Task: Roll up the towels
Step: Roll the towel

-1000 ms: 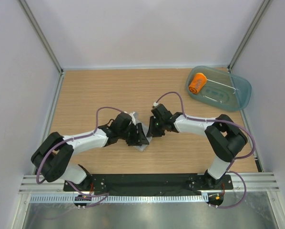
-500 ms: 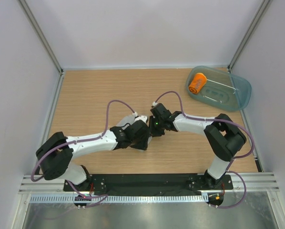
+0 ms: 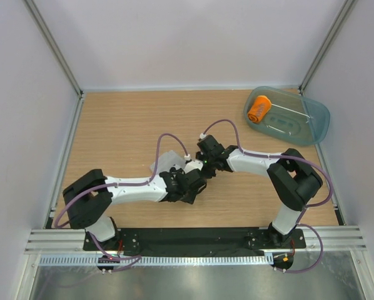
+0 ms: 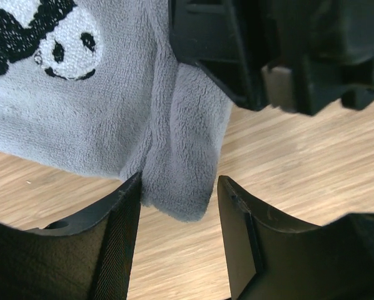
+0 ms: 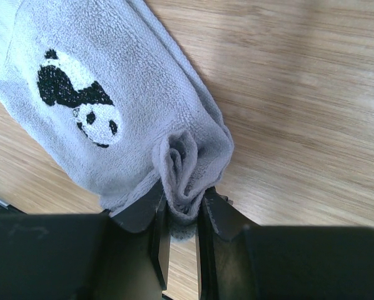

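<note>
From the near left corner the left arm (image 3: 134, 187) reaches low across the wooden table (image 3: 118, 119) towards the middle. Its left gripper (image 4: 179, 184) stands about half open, one black finger (image 4: 121, 231) on either side of the hanging corner of the grey towel (image 3: 167, 164). The corner sits right in the gap, close against both fingertips, though I cannot tell whether they actually press on it.

The grey towel lies on the table in the middle of the scene, a little nearer than centre, and from above it is mostly hidden under the two wrists. Only a pale patch shows on the far-left side of the left gripper. It is fleecy and part folded, with a black-and-white panda (image 5: 80, 103) stitched on the upper face. One end is gathered into a thick fold that narrows towards the grippers.

Just right of that, the right gripper (image 5: 179, 215) comes in from the right arm and meets the left one almost nose to nose. Its fingers are nearly together and pinch a bunched, crumpled tuck at the towel's edge — the cloth bulges out above the fingertips.

Far over at the far right corner sits a translucent blue-green tub (image 3: 312, 122), well apart from both grippers. The orange towel (image 3: 259, 109) lies inside at its left end, rolled into a short cylinder.
</note>
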Action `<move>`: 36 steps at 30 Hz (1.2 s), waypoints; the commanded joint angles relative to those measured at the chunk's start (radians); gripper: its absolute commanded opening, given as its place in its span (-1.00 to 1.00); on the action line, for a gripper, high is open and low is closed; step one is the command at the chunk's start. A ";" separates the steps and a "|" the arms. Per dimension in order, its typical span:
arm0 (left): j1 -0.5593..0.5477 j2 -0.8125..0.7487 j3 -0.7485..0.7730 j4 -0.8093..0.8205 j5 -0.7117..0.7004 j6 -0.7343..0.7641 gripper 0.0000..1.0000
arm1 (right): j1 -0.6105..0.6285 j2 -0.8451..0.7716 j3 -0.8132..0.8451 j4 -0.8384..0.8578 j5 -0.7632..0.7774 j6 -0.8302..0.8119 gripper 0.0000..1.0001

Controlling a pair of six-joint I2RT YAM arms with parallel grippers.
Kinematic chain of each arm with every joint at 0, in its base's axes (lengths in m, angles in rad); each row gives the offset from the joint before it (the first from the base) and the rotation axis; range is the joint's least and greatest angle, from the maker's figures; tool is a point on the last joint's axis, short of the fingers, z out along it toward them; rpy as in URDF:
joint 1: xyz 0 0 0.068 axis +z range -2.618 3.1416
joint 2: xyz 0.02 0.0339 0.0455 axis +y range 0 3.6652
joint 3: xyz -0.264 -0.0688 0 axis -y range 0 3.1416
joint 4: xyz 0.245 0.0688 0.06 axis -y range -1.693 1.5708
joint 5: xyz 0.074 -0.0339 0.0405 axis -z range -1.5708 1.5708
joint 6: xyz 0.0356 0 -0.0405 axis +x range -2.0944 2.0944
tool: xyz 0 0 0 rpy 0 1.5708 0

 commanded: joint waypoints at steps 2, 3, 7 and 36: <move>-0.034 0.033 0.064 -0.039 -0.125 0.030 0.04 | 0.003 0.007 0.026 -0.006 -0.002 -0.012 -0.66; -0.041 0.039 0.074 -0.063 -0.140 0.031 0.04 | 0.004 0.007 0.026 -0.005 -0.003 -0.012 -0.66; -0.090 0.074 0.123 -0.137 -0.257 0.043 0.04 | 0.003 0.007 0.026 -0.006 -0.005 -0.012 -0.66; -0.166 0.185 0.135 -0.124 -0.339 0.097 -0.91 | 0.004 0.004 0.040 -0.037 -0.008 -0.031 -0.66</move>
